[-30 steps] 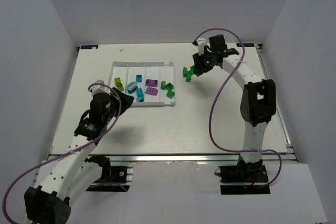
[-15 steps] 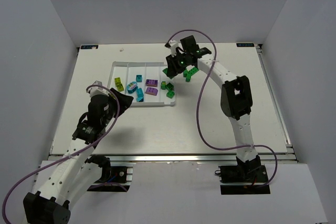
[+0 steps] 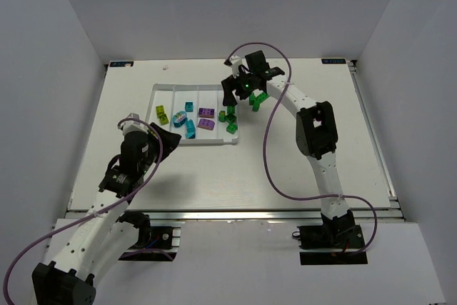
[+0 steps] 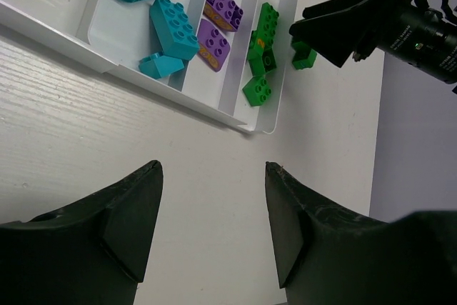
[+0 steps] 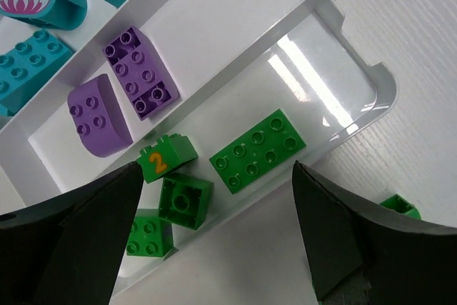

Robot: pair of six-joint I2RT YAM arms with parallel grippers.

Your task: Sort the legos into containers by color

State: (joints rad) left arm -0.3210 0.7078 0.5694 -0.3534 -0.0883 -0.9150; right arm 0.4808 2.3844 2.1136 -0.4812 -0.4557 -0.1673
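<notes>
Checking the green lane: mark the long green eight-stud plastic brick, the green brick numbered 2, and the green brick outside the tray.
long green eight-stud plastic brick (image 5: 260,150): right wrist view, studded top.
green brick numbered 2 (image 5: 160,163): right wrist view, orange numeral.
green brick outside the tray (image 5: 400,206): right wrist view, visible corner.

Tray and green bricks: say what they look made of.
Tray: looks like thin white moulded plastic with a glossy finish; light streaks reflect off its floor, and its corners are rounded.
Green bricks: apparently hard plastic, smooth with a slight sheen and crisp moulded studs.
</notes>
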